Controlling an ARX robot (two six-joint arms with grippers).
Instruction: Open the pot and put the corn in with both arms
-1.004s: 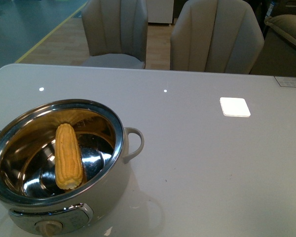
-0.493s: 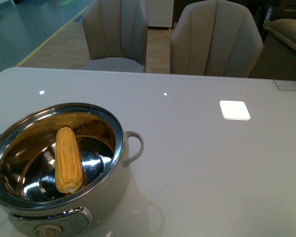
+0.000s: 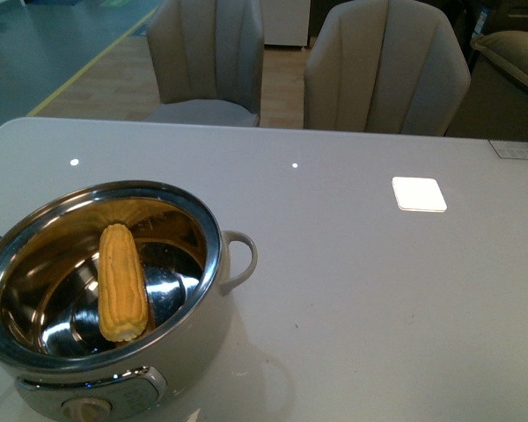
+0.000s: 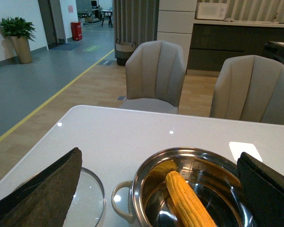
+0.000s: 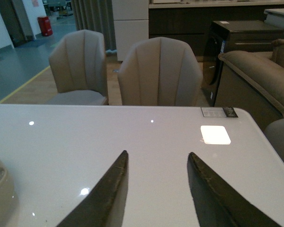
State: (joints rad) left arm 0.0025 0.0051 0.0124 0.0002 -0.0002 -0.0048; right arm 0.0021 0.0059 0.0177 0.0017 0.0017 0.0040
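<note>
The cream-white pot stands uncovered at the table's near left, steel inside showing. A yellow corn cob lies inside it, leaning on the wall. Neither arm shows in the front view. In the left wrist view my left gripper is open wide above the pot, its fingers either side of the corn and clear of it. The glass lid lies flat on the table beside the pot. My right gripper is open over bare tabletop with nothing between its fingers; the pot's side shows at that view's edge.
Two beige chairs stand behind the table's far edge. A bright white square patch lies on the tabletop at the right. A dark label sits at the far right corner. A sofa is beyond the right side.
The front view has shifted slightly up and down between frames. The pot and corn have kept their places on the table.
</note>
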